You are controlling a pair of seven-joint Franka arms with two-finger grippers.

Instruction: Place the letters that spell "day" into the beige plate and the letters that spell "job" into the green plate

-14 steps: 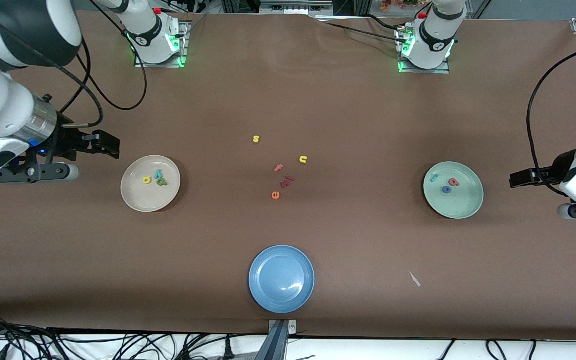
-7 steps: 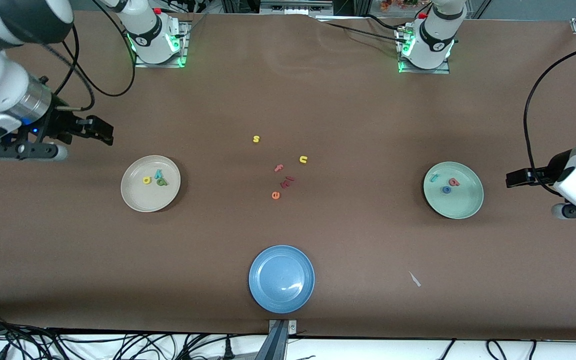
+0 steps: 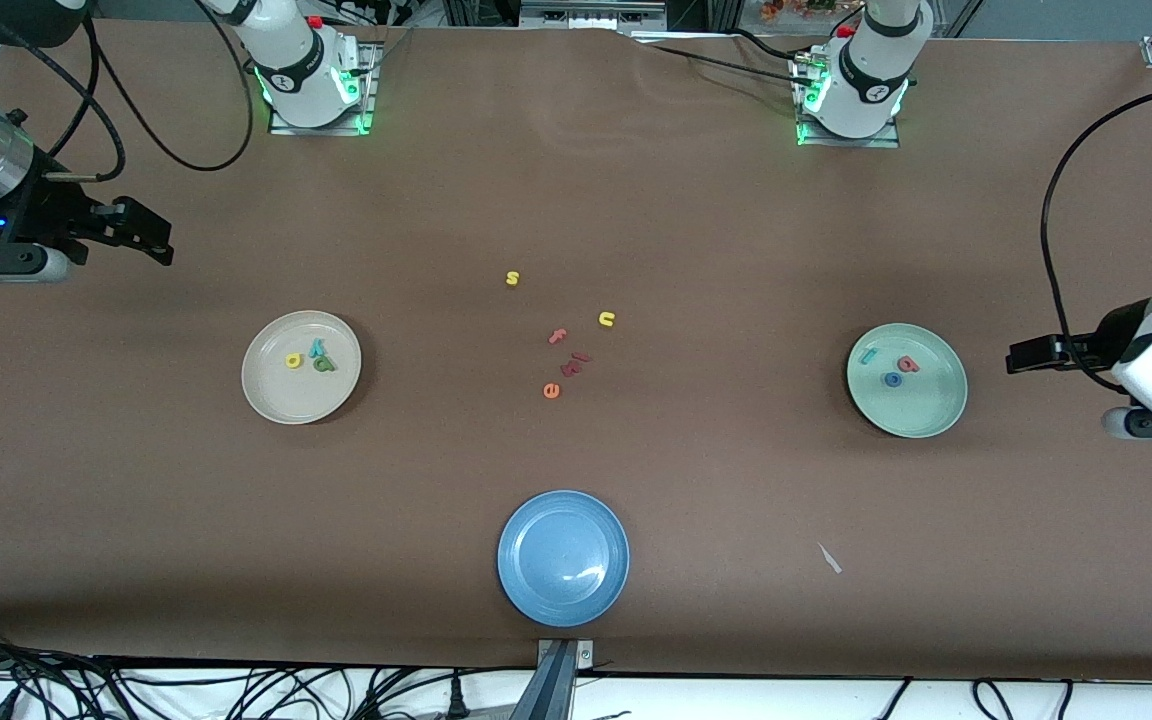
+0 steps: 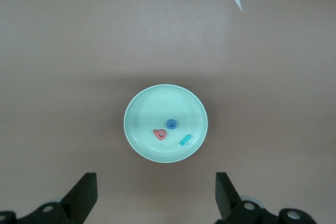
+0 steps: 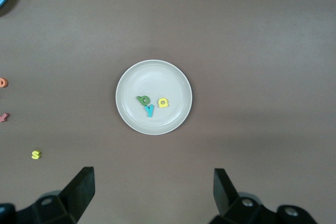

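You have the yellow "d", dark green "a" and teal "y" clustered in the beige plate. The teal "j", blue "o" and salmon "b" lie in the green plate. Your right gripper and left gripper hang over bare desk, jaws spread and empty.

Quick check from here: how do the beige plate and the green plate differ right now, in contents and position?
The beige plate holds a yellow letter, a dark green letter and a teal "y"; the green plate holds a teal stick, a blue ring and a salmon-red letter. The beige plate sits toward the right arm's end of the table, the green plate toward the left arm's. Both are round, shallow, about equal in size, and hold three letters.
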